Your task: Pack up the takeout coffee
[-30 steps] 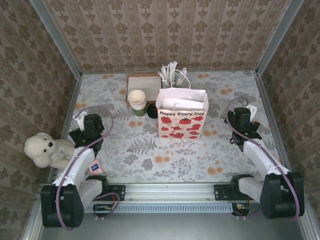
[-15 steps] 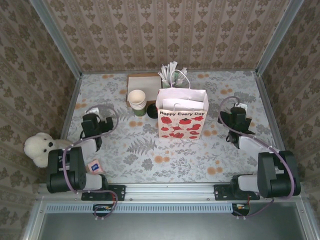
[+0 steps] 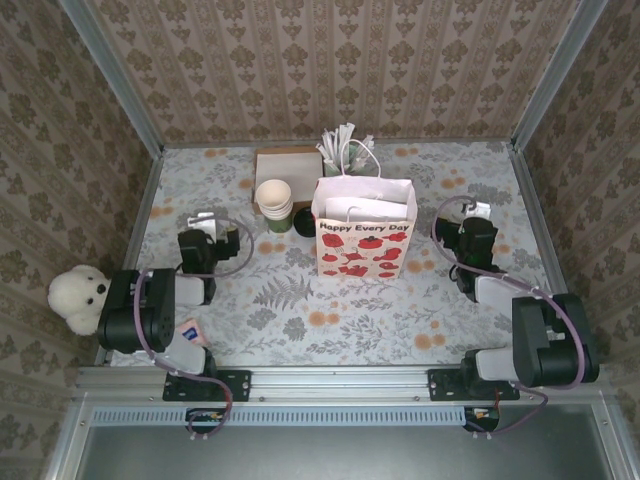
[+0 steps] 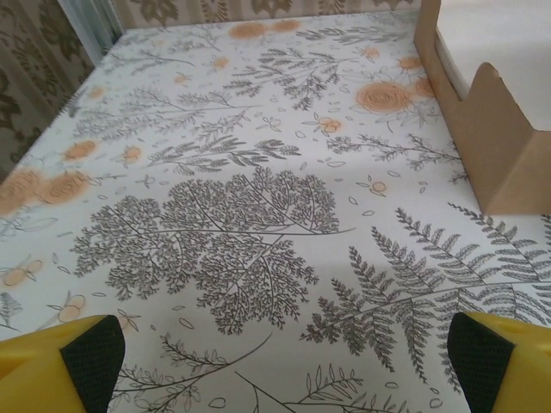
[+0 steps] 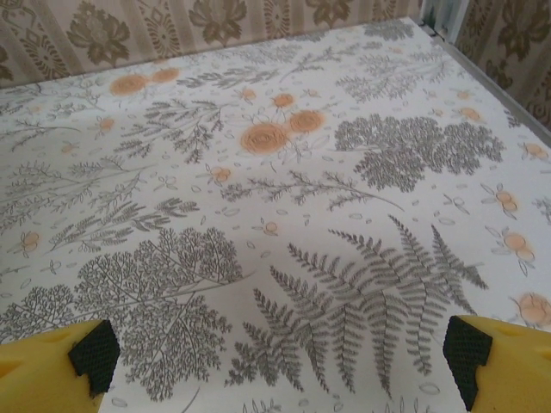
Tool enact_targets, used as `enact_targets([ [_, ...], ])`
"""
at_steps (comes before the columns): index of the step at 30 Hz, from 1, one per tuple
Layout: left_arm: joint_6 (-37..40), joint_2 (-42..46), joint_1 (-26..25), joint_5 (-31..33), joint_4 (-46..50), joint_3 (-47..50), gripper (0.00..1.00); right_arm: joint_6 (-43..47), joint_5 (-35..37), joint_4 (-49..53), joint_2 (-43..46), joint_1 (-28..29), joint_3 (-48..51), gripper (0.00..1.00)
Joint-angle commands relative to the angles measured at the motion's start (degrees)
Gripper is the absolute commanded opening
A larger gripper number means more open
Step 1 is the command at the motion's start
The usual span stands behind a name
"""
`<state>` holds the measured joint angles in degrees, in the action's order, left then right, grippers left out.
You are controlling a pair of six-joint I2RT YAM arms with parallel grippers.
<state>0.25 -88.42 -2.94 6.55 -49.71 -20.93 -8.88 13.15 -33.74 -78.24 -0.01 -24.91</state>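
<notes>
Both pincers stood released with nothing between their jaws. The left pincer (image 3: 203, 226) hung low over the near-left part of the floral tabletop (image 3: 300, 300), and in its wrist view (image 4: 280, 366) the yellow fingers with black pads (image 4: 86, 351) sat wide apart at the bottom corners. The right pincer (image 3: 472, 224) was posed alike on the near-right side, its wrist view (image 5: 280, 361) showing bare fern and flower print between the spread fingers. A white teddy bear (image 3: 80, 298) sat off the tabletop's left edge, with a small packet (image 3: 190, 332) near the left arm's base. Toward the middle stood a white paper bag (image 3: 365, 245) printed with red flowers, its mouth open. A black cup lid lay just beside the bag's left edge, partly hidden by it, next to a stack of lidless cups (image 3: 274, 200). Behind these lay a brown cardboard box (image 3: 288, 163), also seen at the right of the left wrist view (image 4: 486, 129), and a pale cup of straws (image 3: 345, 148) near the back wall.
</notes>
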Motion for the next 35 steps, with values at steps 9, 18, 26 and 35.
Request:
enact_targets([
  [9,0.17,0.4,-0.17,8.28,-2.14,-0.88,1.0,4.76,2.04,-29.7,-5.27,2.78,11.24,1.0],
  [18,0.64,0.36,-0.35,7.83,-2.24,-0.87,1.0,4.11,3.89,-17.77,-9.71,2.82,2.72,1.0],
  [26,1.01,0.09,-0.13,6.07,-1.67,-1.3,1.0,4.05,3.49,-18.08,-9.53,2.62,3.03,1.0],
  [35,0.89,0.28,0.42,4.6,-2.17,-0.88,1.0,4.13,3.46,-18.38,-9.39,2.65,3.2,1.0],
])
